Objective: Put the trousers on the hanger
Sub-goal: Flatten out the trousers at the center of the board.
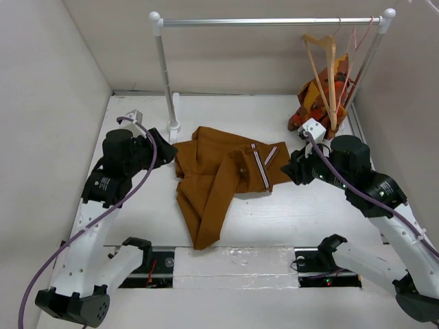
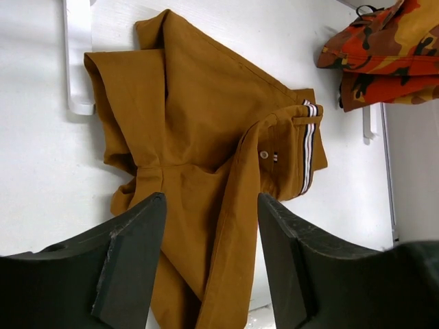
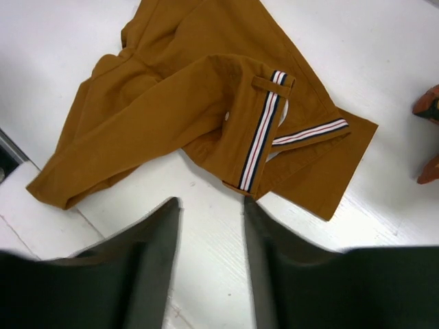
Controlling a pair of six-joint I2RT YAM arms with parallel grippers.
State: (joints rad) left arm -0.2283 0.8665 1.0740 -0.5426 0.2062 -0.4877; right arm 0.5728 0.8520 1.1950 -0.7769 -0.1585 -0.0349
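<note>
Lying crumpled mid white tabletop [image 1: 295, 219], rust-brown cloth trousers [image 1: 219, 178] between left claw [image 1: 164, 147] and right claw [image 1: 295, 168]; pale wooden triangular hanger [image 1: 333, 75] on far metal rail [image 1: 274, 22].
Left wrist: jaws parted, empty, over trousers.
Right wrist: jaws parted, empty, near striped waistband [image 3: 259, 140].

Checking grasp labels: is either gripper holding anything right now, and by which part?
Nothing is held. The left gripper and right gripper are both open and empty, hovering either side of the trousers, which lie crumpled on the table.
</note>
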